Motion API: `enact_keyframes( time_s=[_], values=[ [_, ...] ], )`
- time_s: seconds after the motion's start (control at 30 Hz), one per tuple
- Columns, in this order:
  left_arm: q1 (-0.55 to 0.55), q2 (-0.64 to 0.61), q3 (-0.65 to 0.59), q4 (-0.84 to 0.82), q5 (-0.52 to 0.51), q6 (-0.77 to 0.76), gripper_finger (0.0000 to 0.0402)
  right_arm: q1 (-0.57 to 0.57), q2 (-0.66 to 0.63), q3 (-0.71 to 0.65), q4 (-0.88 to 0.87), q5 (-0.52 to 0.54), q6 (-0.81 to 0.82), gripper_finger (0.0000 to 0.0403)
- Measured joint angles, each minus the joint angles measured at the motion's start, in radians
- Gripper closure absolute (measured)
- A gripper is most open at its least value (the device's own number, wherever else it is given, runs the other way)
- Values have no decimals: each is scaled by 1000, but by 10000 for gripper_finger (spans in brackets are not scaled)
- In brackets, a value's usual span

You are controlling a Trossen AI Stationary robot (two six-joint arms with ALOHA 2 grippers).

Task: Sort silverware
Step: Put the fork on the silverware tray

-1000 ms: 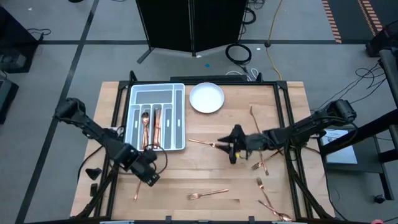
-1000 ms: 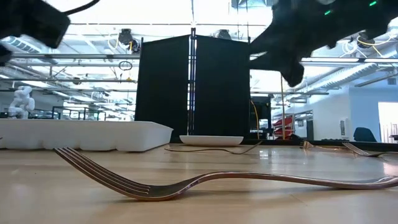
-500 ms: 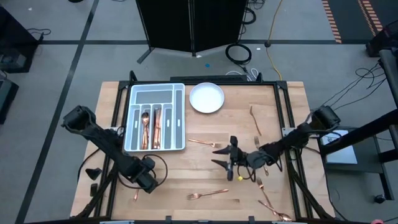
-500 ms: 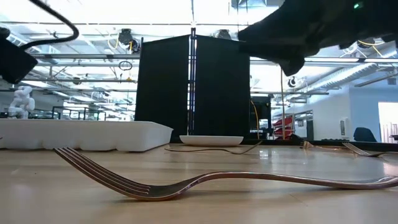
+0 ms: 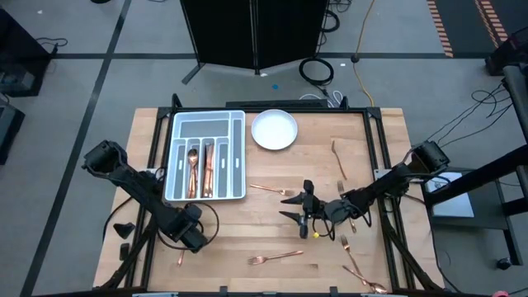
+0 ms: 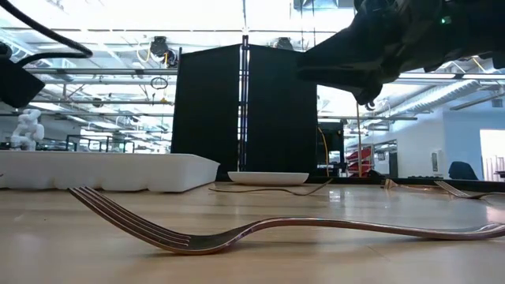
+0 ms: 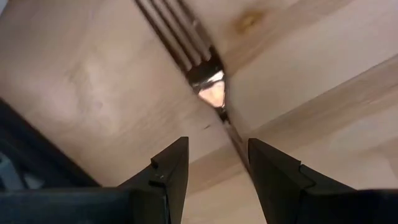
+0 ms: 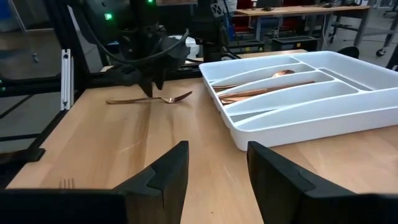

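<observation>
Hovering over a copper fork (image 7: 200, 59) near the tray (image 5: 239, 157), the left gripper (image 7: 214, 165) has its jaws open. Right gripper (image 5: 299, 211) sits mid-table, jaws open too, holding nothing.

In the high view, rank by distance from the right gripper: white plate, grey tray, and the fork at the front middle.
From the right gripper:
1. Fork, just in front, near the table's front edge.
2. White plate, at the back middle.
3. Grey tray, back left; its near corner rivals the plate.

Counted one compartmented tray (image 5: 238, 157), one white plate (image 5: 274, 129) — roughly seven loose pieces of silverware (image 5: 276, 257), several more inside the tray.
</observation>
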Motion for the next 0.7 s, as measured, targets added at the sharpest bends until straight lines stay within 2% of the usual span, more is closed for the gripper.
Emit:
enact_keyframes(
  time_s=[0.33, 0.5, 0.7],
  values=[
    [0, 0, -19, 48, -22, -94, 242, 0, 0, 0, -2, 0, 0, 248],
    [1, -5, -95, 186, -11, -130, 242, 0, 0, 0, -2, 0, 0, 248],
    [1, -4, -101, 180, 1, -128, 256, 2, 0, 1, 0, 0, 0, 248]
  ],
)
